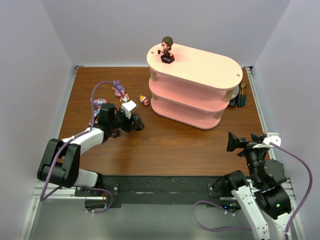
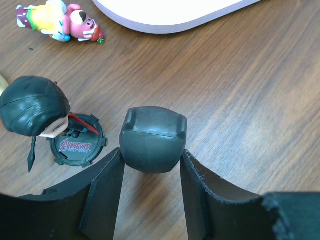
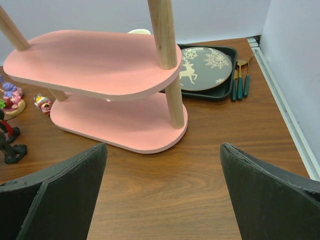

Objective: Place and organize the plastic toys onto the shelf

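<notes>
Plastic, hard, light and slick by our judgement, the dark-grey round-headed figurine (image 2: 153, 131) left of the pink three-tier oval shelf (image 1: 190, 92) sits pinched at its head by the left gripper (image 2: 151, 154), while the right gripper (image 3: 162, 150) gapes empty.

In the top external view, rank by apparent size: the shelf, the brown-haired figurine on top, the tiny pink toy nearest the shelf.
1. shelf, by far.
2. brown-haired figurine.
3. tiny pink toy, clearly smaller, though the figurine's raised perch may flatter it.
</notes>
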Controlling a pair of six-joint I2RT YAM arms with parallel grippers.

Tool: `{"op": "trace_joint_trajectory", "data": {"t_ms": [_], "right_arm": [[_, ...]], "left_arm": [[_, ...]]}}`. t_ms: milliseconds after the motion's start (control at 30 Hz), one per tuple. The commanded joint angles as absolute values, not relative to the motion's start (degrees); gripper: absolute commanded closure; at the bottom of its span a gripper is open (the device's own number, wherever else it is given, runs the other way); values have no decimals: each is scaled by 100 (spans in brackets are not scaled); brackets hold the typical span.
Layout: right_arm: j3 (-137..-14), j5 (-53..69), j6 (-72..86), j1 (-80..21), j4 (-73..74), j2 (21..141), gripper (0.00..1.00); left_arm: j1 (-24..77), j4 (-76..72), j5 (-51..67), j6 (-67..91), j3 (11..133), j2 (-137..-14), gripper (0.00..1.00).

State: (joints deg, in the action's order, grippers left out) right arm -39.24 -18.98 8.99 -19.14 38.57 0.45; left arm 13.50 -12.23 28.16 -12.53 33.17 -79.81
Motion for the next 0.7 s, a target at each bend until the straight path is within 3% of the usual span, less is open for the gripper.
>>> {"op": "trace_joint_trajectory", "data": {"t_ms": [0, 233, 367, 667], "right_arm": [[-3955, -2030, 940, -1942, 3744, -114, 1], [-3955, -2030, 940, -1942, 3735, -123, 1], [-3955, -2039, 940, -1942, 3735, -114, 1], [-3955, -2039, 940, -1934, 3744, -114, 1]], "left_arm": [[1292, -1520, 3085, -1222, 3533, -7963, 54], [1301, -1556, 3304, -1099, 3498, -7831, 67], [1318, -1538, 3358, -880, 3472, -7604, 68], [1529, -863, 2593, -336, 3524, -6620, 79]]}}
